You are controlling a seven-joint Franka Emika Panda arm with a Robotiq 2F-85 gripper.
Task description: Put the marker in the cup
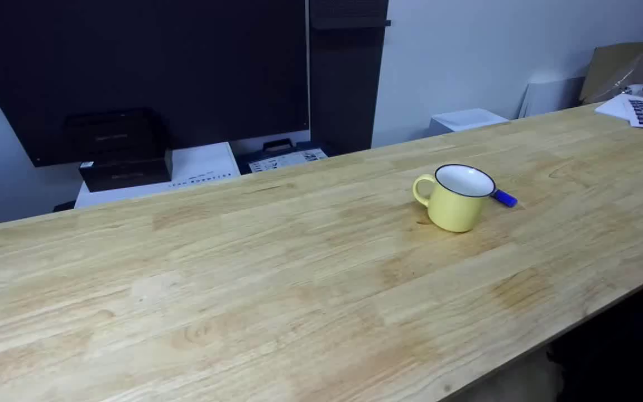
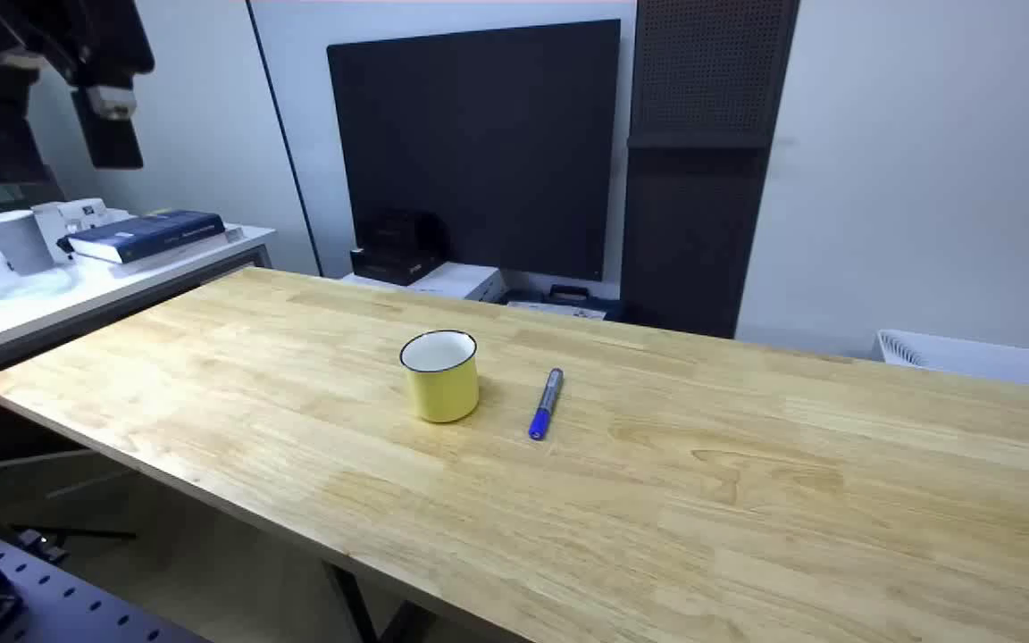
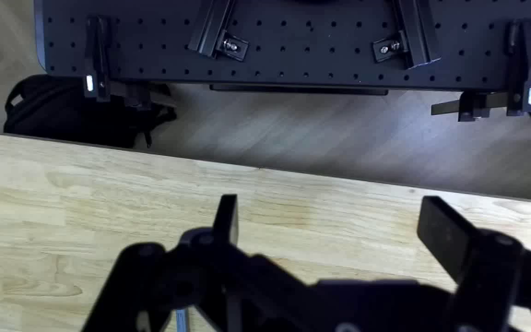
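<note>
I saw the blue marker lying on the table, just beside the yellow cup, with a gap between them. The cup stood upright. My pincer was up in the air, its two sides spread wide. Behind the table I could see a big black panel by the pale wall.

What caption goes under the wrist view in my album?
An open end effector over a wooden table, dark hole-dotted plate beyond.
</note>
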